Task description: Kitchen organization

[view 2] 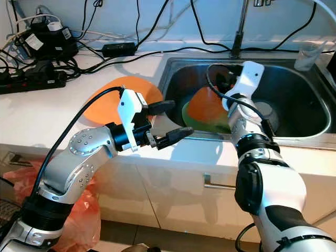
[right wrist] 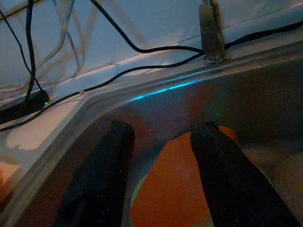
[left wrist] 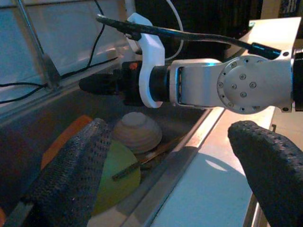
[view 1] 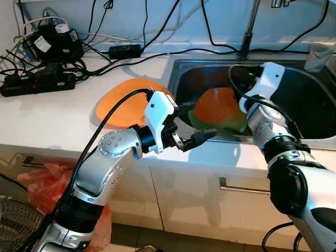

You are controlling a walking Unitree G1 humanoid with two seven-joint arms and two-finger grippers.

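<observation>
The robot stands in front of a white counter (view 1: 47, 118) with a steel sink (view 2: 294, 94) set in it. Its left gripper (view 2: 169, 119) hovers over the front left corner of the sink, near the rim, with its 2 black fingers spread apart and nothing between them. The right gripper (right wrist: 163, 179) is held about level above the sink; its 2 fingers are also apart, and they hang just above an orange plate (view 2: 207, 107) without clearly touching it. This orange plate leans tilted on a green plate (view 2: 190, 119) at the left side of the sink. In the left wrist view, a beige bowl (left wrist: 137, 132) lies upside down in the basin beside the green plate.

A second orange plate (view 1: 118, 102) lies flat on the counter, just left of the sink. Behind it there are black cables and a power strip (view 1: 37, 84) near the wall. The tap (view 1: 251, 26) rises at the back of the sink, and a clear cup (view 2: 307, 55) stands at the back right corner.
</observation>
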